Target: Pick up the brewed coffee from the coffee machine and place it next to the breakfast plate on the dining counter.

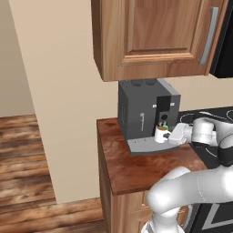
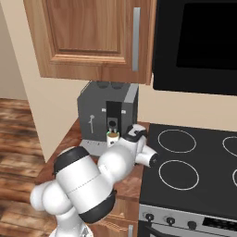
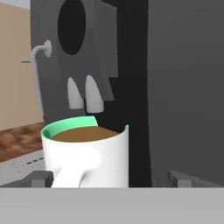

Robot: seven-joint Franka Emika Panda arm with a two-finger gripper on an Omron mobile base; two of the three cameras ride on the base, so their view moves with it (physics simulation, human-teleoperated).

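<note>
The brewed coffee (image 1: 160,133) (image 2: 112,137), a white mug with a green inner rim and brown liquid, stands on the drip tray (image 1: 144,145) of the coffee machine (image 1: 141,111) (image 2: 99,115) under the spout. In the hand view the mug (image 3: 87,157) sits close in front, handle toward the camera, with the machine (image 3: 183,87) behind it. My gripper (image 1: 169,135) (image 2: 119,139) (image 3: 111,178) is open, one finger on each side of the mug; the right finger stands clear of it. The breakfast plate and the dining counter are out of view.
The machine stands on a small brown wooden cabinet top (image 1: 136,170). A wall cabinet (image 1: 154,36) hangs low over it. A black stovetop (image 2: 194,162) lies to the right, with a dark microwave (image 2: 199,41) above it. A beige wall (image 1: 59,91) closes the left side.
</note>
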